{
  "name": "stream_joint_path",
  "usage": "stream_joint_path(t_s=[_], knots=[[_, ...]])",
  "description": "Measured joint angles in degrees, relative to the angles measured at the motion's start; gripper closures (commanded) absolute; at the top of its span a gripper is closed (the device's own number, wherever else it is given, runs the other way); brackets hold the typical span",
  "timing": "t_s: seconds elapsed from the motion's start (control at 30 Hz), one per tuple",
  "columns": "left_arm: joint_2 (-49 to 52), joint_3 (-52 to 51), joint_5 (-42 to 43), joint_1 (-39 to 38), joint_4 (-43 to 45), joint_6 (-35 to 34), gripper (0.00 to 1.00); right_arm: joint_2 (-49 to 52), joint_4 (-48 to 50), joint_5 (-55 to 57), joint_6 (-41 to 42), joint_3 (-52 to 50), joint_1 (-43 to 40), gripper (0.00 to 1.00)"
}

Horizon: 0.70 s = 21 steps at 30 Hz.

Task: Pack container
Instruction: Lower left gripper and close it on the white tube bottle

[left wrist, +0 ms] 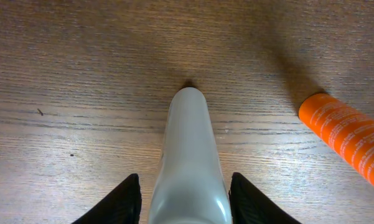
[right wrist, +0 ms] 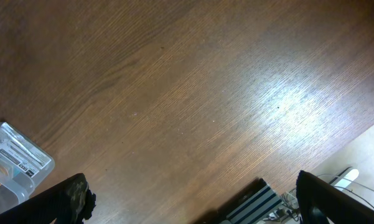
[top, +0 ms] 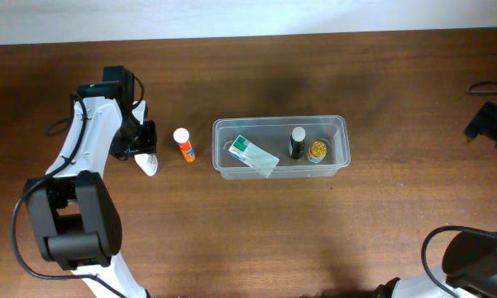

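The container [top: 281, 147] sits mid-table [top: 256, 240], long side across my view, well apart from both arms. A box [top: 250, 153], a dark bottle [top: 297, 142] and a small jar [top: 317, 151] are already inside it. I judge it light even loaded. The clear walls look thin and would flex under a pinch, and the smooth base would likely skate on the wood if nudged. If I must steady it, I'd take the rim at a short end, where the rounded corner stiffens it, not the middle of a long wall.

My left gripper [left wrist: 183, 176] is down at a white tube [left wrist: 188, 143] standing upright on the wood, to the left of the container. The fingers [left wrist: 118, 202] stand close on either side of its body. I cannot tell whether they are pressing it or just beside it. The tube looks smooth, rounded and light, so I expect it could squirt forward out of a hard pinch. Mid-body is the place to hold it.

An orange tube [top: 183, 145] stands between the white one and the container, apart from both.

My right gripper [right wrist: 193, 193] hangs spread wide over bare wood, holding nothing, with the container's corner at the edge of its view.
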Motion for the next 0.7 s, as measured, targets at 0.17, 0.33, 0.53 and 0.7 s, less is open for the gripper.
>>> stream_joint_path(t_s=[0.17, 0.33, 0.53, 0.7], knots=[[0.00, 0.00, 0.00, 0.00, 0.00, 0.00, 0.57, 0.00, 0.00, 0.00, 0.02, 0.00, 0.00, 0.02], [0.00, 0.00, 0.04, 0.00, -0.87, 0.00, 0.57, 0.00, 0.00, -0.02, 0.02, 0.00, 0.00, 0.02], [0.00, 0.00, 0.22, 0.00, -1.77, 0.00, 0.57, 0.00, 0.00, 0.00, -0.02, 0.00, 0.00, 0.02], [0.00, 0.00, 0.28, 0.00, -2.60, -0.11, 0.67, 0.00, 0.00, -0.02, 0.00, 0.00, 0.00, 0.02]])
